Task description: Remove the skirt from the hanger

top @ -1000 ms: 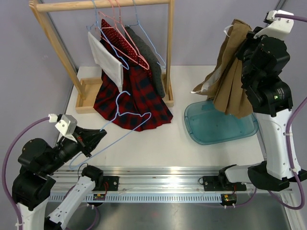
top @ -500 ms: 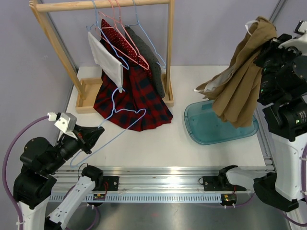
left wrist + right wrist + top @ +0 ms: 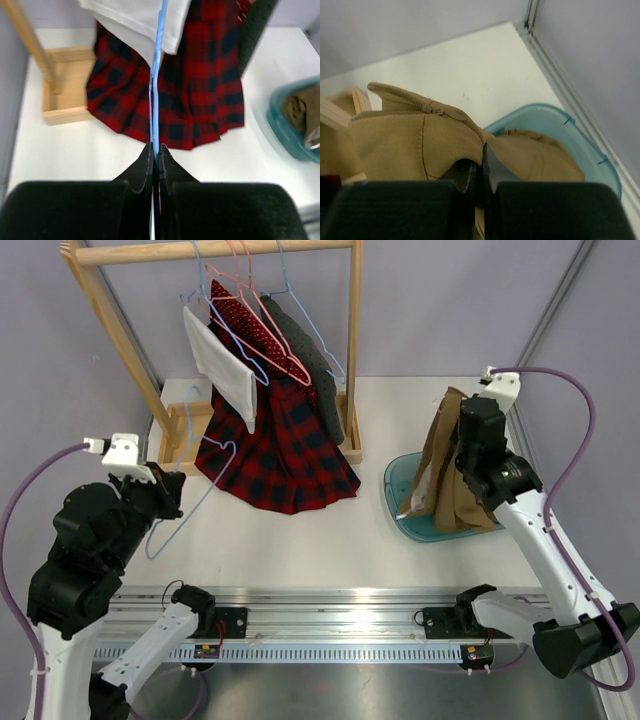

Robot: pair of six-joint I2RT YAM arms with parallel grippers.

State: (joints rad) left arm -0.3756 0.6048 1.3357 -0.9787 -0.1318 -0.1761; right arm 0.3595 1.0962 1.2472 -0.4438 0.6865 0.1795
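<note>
The tan skirt (image 3: 455, 465) hangs in a bunch from my right gripper (image 3: 462, 412), which is shut on its zippered waistband (image 3: 405, 135). Its lower folds rest in the teal bin (image 3: 400, 515). In the right wrist view my right gripper (image 3: 482, 150) pinches the cloth, with the bin's rim (image 3: 555, 112) just beyond. My left gripper (image 3: 170, 495) is shut on the light blue wire hanger (image 3: 156, 95), which carries no garment and points toward the rack. In the left wrist view the left gripper (image 3: 155, 150) clamps the wire edge-on.
A wooden rack (image 3: 215, 250) stands at the back left. On it hang a red plaid garment (image 3: 275, 455), a white one (image 3: 220, 365) and a grey one (image 3: 310, 350) on pink and blue hangers. The rack's wooden base (image 3: 185, 435) lies near the hanger's tip.
The right arm swung down and left, lowering the skirt from high at the right into the teal bin. The left arm drew the hanger left, toward the rack's base.
</note>
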